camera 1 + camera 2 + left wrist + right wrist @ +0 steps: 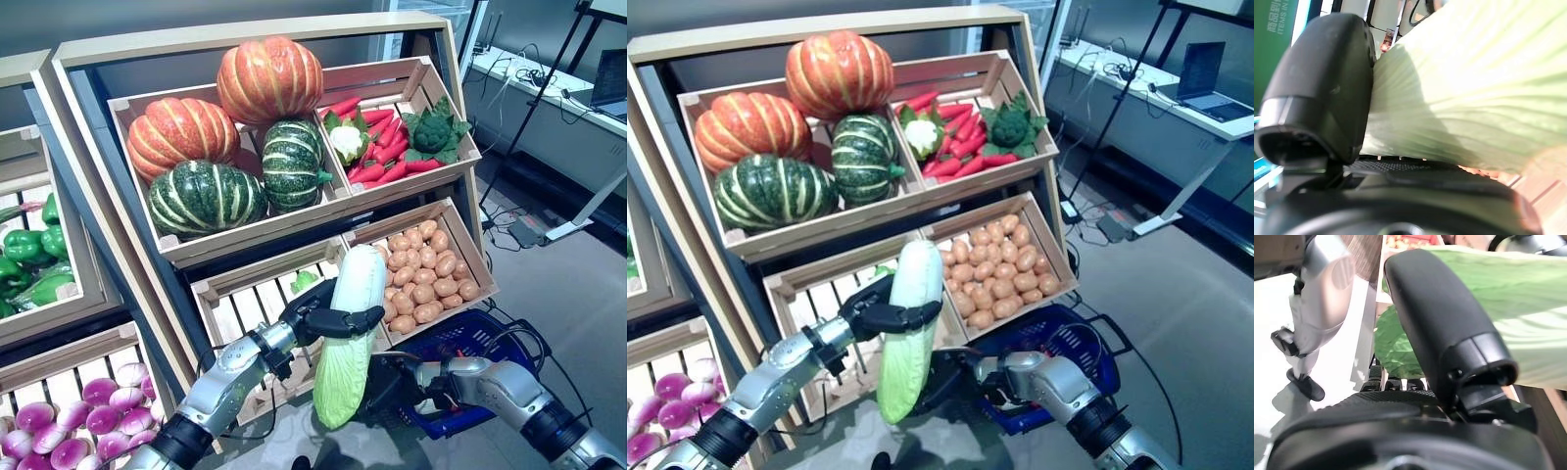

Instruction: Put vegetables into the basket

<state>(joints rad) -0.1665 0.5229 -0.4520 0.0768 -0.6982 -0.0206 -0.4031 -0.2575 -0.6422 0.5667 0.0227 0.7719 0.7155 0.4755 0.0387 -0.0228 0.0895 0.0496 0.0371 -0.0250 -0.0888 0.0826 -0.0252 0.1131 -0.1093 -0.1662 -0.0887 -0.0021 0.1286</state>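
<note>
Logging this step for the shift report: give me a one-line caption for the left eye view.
Left hand grips a napa cabbage upright before the shelf crates, right hand at its lower end, blue basket behind.

Cabbage [349, 333] pale white-green, darker green leaf end. Basket [460, 345] blue. Pumpkins: two orange ribbed [269, 78], two dark green with pale stripes [206, 199]. Chillies [382, 147] red. Potatoes [426, 274] tan. Turnips [59, 431] purple-white. Peppers [29, 259] green.

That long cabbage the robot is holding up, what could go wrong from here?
The cabbage is long and stands nearly upright, gripped around its middle by the left hand, so it might tip or slide out. The right hand is at its lower end, and a handover could fumble it. The blue basket sits low to the right, so a drop might miss it.
</note>
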